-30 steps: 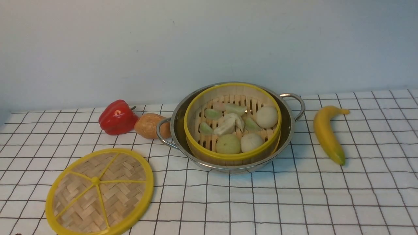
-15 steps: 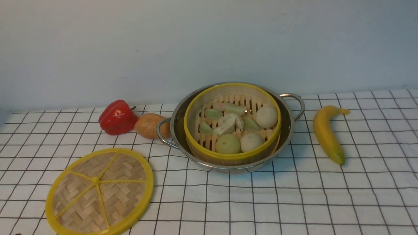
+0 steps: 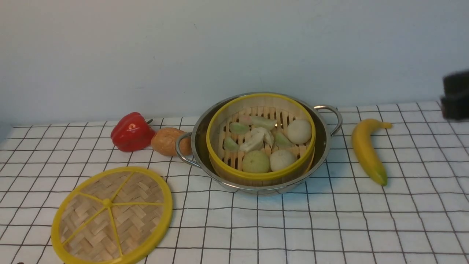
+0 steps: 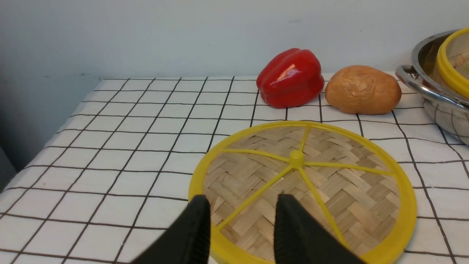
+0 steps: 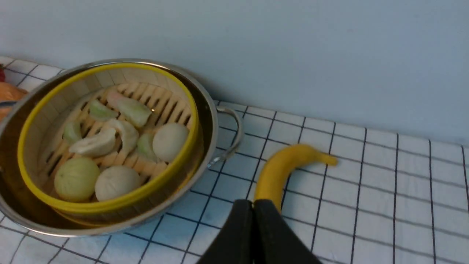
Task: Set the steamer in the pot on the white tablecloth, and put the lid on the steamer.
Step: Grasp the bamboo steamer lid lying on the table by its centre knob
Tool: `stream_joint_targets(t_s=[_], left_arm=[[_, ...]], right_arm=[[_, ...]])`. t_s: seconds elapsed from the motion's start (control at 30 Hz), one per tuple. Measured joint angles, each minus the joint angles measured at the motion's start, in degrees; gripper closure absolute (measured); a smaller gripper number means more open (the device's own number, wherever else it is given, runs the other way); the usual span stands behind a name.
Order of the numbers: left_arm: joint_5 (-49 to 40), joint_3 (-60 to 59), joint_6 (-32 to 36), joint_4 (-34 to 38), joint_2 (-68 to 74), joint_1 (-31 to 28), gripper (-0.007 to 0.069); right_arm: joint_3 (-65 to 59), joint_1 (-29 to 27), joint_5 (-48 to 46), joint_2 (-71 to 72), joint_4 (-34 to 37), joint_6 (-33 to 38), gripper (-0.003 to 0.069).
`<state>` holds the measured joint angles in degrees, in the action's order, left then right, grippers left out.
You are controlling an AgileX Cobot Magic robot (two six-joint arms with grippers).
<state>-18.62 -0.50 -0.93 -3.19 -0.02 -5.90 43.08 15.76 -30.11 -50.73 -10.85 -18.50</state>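
Steamer [image 3: 261, 176] seated inside pot [image 3: 200, 136]. Lid [image 3: 111, 215] flat on white tablecloth [image 3: 329, 227], front-left of pot. Looks light, stiff and thin, so the yellow rim is likely the best hold. Left gripper [image 4: 242, 201] jaws apart by lid's edge; right gripper [image 5: 253, 206] jaws together, right of pot.

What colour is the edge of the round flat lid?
Yellow, around tan woven bamboo. The left wrist view shows the lid best.
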Motion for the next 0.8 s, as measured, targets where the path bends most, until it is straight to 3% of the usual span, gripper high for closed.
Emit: stream_joint_targets(t_s=[0.13,0.27,0.47,0.8], left_arm=[[0.0,0.0,0.0,0.0,0.0,0.0,0.0382],[0.0,0.0,0.0,0.0,0.0,0.0,0.0382],[0.0,0.0,0.0,0.0,0.0,0.0,0.0382],[0.0,0.0,0.0,0.0,0.0,0.0,0.0382]], right_arm=[[-19.44,-3.18,9.16,15.06,-5.89,-6.26,0.0637],[-28.52,-6.72,12.94,25.42,-9.02,-8.99,0.0622],[-34.47,-10.64,15.05,36.96,-10.33,-10.15,0.06],[-42.98,-10.77,14.25,50.08,-9.38,-12.57,0.0563]])
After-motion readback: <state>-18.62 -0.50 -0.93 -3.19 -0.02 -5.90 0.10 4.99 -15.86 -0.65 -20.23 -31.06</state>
